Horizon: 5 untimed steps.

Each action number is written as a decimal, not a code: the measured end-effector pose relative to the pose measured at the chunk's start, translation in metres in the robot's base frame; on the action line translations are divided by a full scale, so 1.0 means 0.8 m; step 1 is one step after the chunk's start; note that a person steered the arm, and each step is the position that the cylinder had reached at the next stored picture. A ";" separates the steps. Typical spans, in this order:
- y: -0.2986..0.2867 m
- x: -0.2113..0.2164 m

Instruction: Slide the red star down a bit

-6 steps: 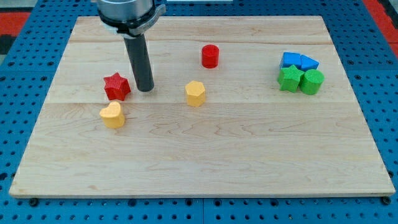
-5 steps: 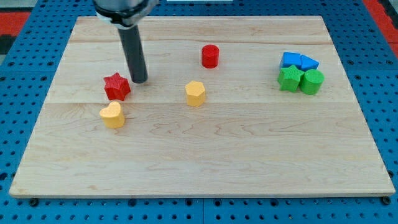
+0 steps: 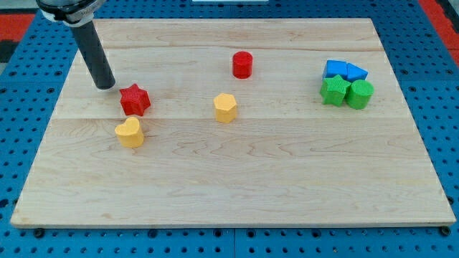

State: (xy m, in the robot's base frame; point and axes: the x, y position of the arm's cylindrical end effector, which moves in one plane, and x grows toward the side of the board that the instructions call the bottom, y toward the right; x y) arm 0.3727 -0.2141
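The red star point(image 3: 134, 99) lies on the wooden board point(image 3: 237, 172) at the view's left. My tip point(image 3: 105, 85) rests on the board just up and to the left of the star, a small gap apart from it. A yellow heart point(image 3: 130, 132) lies just below the star.
A yellow hexagon point(image 3: 225, 107) lies mid-board and a red cylinder point(image 3: 242, 64) above it. At the view's right sit a cluster: two blue blocks point(image 3: 344, 70), a green star point(image 3: 333, 91) and a green cylinder point(image 3: 360, 94).
My tip has moved left and up, from the star's right side, past its top, to its upper left. The blocks have not moved.
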 end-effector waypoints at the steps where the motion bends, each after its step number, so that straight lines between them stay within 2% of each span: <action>1: 0.009 0.004; 5: 0.032 0.028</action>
